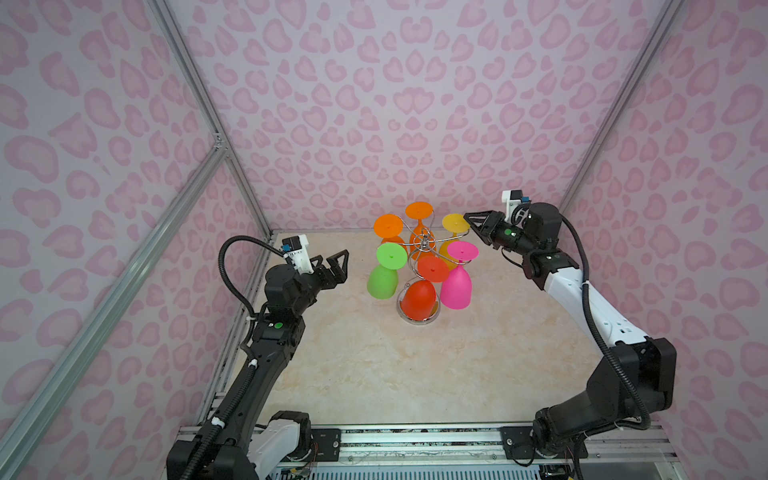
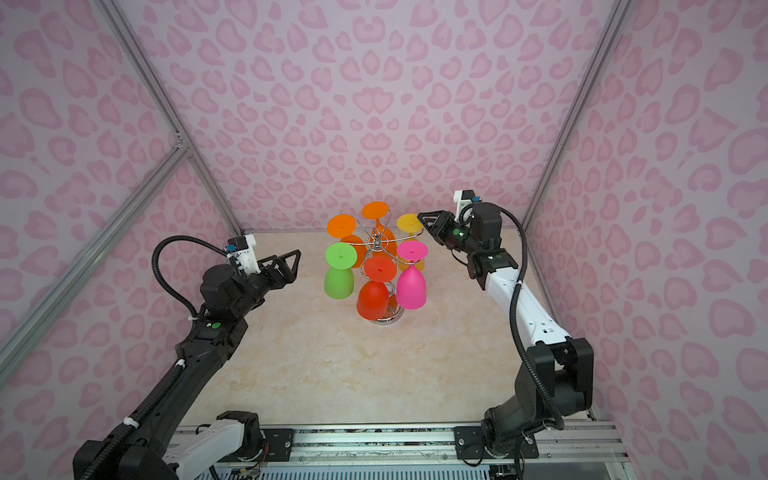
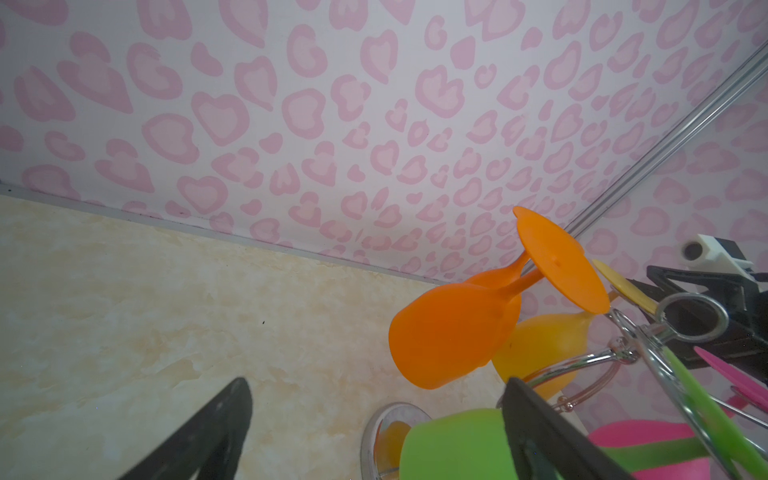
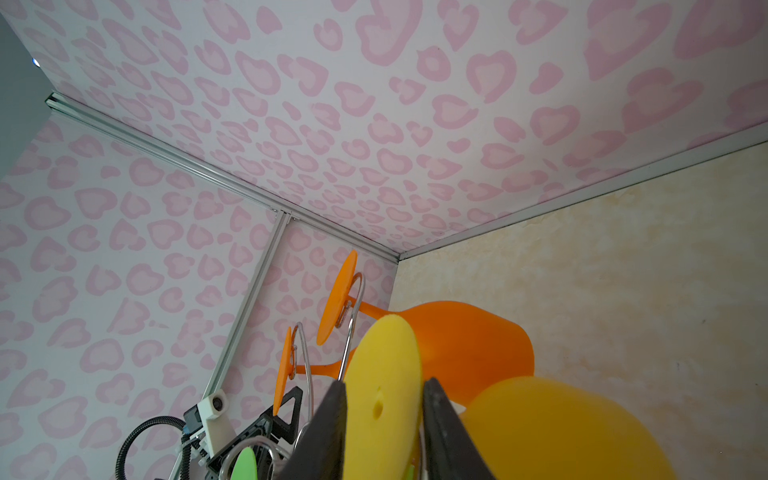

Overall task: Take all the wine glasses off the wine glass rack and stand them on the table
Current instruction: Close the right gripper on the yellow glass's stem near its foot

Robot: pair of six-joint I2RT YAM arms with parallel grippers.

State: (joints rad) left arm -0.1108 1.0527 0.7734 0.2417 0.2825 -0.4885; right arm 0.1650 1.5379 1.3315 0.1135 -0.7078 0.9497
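Saw bare worktop (image 1: 374, 374) up front, ample set-down room. Found left pincer (image 1: 334, 262) splayed wide, empty, near the green glass (image 1: 382, 282). Counted six hung foot-up on the wine glass rack (image 1: 424, 245), none off yet. Caught right pincer (image 1: 471, 226) farther back, jaws flanking the foot of the yellow wine glass (image 4: 382, 374); couldn't tell if clamped. Judged exit tight: pink glass (image 1: 456, 286), orange glass (image 1: 419, 210) close, back wall (image 1: 415, 124) near behind.
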